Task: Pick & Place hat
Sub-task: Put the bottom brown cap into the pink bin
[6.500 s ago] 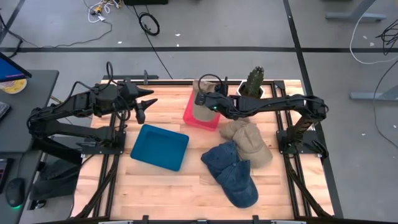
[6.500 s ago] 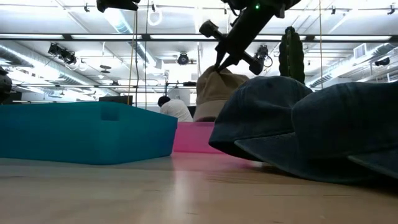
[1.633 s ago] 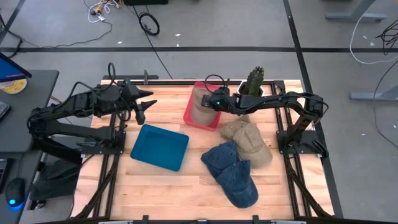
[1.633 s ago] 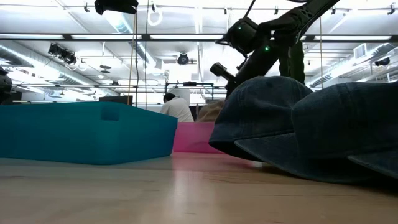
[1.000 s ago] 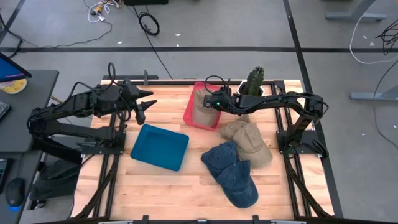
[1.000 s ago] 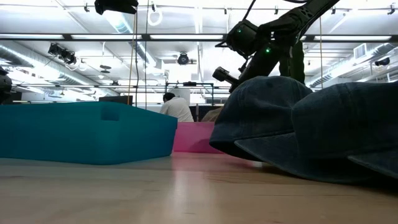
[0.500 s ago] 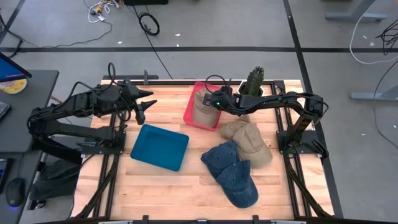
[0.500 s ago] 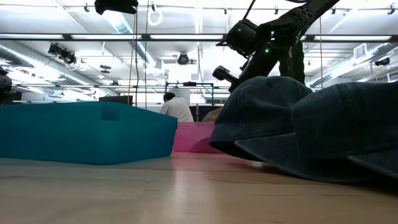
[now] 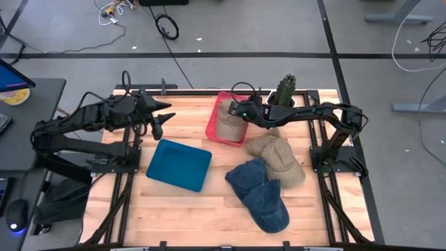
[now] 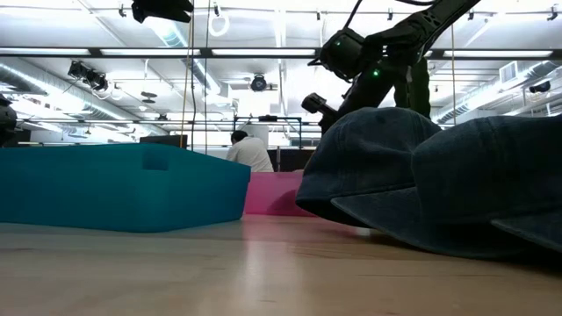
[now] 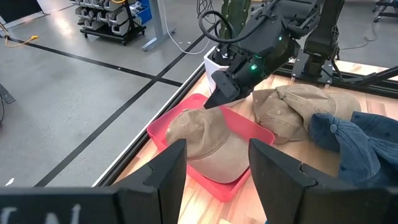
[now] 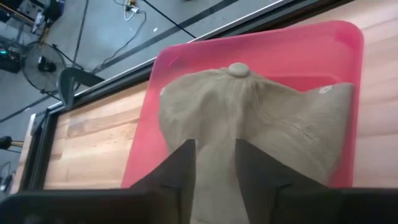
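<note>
Tan hat [image 9: 227, 121] lies inside the pink bin [image 9: 212, 125] at the far middle of the wooden desk [image 9: 188, 209]. In the right wrist view the hat [image 12: 249, 143] sits crown up, its top button toward the bin's far wall, and its long axis runs along the bin's length (which end the brim points to is hidden behind the hand's own fingers). In the left wrist view the same hat [image 11: 208, 146] rests slumped across the bin [image 11: 163, 127] floor.

The right hand [image 9: 239, 111] hovers just above the hat at the bin's edge nearer the cactus pot [image 9: 282, 94]; its fingers [image 12: 180, 171] are parted with nothing between them, so the hat is released. The left hand [image 9: 160, 118] waits near the desk's far left corner, fingers spread and holding nothing.

Beside the bin lie two more tan hats [image 9: 279, 157], touching each other, and nearer the front two blue denim hats [image 9: 261, 192], overlapping. A teal bin [image 9: 179, 164] sits left of centre. In the low view a person [image 10: 248, 154] is in the room behind.
</note>
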{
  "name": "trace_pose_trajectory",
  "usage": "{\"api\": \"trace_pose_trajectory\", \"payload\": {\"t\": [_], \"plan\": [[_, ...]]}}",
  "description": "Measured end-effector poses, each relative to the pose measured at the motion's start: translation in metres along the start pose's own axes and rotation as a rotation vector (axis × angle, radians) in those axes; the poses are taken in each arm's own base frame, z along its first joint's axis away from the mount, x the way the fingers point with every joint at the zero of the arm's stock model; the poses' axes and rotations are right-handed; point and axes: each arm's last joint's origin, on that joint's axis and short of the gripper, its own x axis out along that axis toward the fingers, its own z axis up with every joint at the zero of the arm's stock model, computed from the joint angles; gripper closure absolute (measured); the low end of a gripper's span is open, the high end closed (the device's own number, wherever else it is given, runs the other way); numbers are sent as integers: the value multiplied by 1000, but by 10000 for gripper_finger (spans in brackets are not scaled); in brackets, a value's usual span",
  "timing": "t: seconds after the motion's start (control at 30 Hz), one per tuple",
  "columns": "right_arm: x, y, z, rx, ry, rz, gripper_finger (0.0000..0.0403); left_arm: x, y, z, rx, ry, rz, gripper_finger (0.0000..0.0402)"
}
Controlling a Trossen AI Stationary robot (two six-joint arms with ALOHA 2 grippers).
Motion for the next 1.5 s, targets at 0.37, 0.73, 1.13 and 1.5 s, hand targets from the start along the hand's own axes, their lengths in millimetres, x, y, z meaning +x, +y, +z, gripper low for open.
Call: {"api": "trace_pose_trajectory", "payload": {"t": [0.37, 0.73, 1.13, 1.5], "plan": [[-58, 26, 16, -128, 9, 239, 254, 0, 0, -1, 2, 6, 1, 225], [-164, -21, 25, -380, 417, 150, 279, 1, 0, 0, 12, 7, 1, 225], [-212, -74, 26, -529, 680, -120, 268, 17, -6, -2, 33, 58, 6, 225], [-189, -68, 7, -733, 744, -173, 137, 23, -8, 0, -8, 48, 7, 225]]}}
